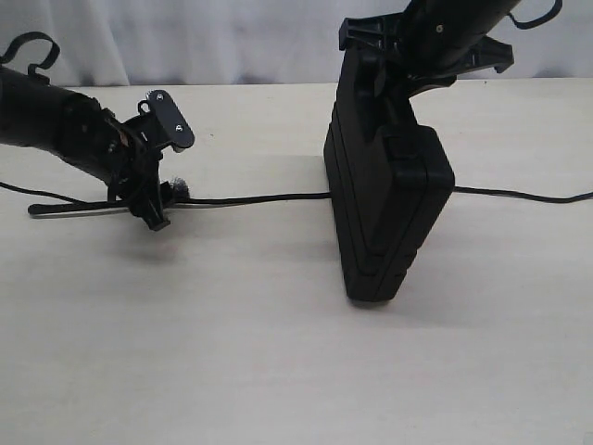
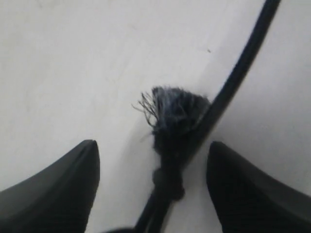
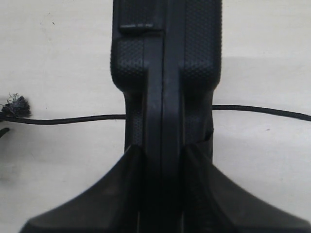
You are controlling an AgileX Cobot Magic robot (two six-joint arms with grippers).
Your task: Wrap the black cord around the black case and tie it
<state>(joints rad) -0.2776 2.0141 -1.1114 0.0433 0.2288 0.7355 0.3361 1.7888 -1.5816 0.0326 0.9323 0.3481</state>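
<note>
The black case (image 1: 384,204) stands upright on its edge at the middle right of the table. My right gripper (image 1: 400,69) is shut on the case's top edge, and its fingers (image 3: 121,194) clamp the narrow middle part of that edge. The black cord (image 1: 259,198) lies across the table, disappears at the case's left side and comes out on its right (image 3: 262,110). Its knotted end with the frayed tuft (image 2: 170,109) lies between the spread fingers of my left gripper (image 2: 154,145), which is open and low over the table (image 1: 165,174), touching nothing.
The pale wooden table (image 1: 232,352) ends at the back against a white curtain (image 1: 232,37). A dark strip (image 1: 65,209) and a thin black line (image 1: 28,192) lie on the table to the left of my left gripper.
</note>
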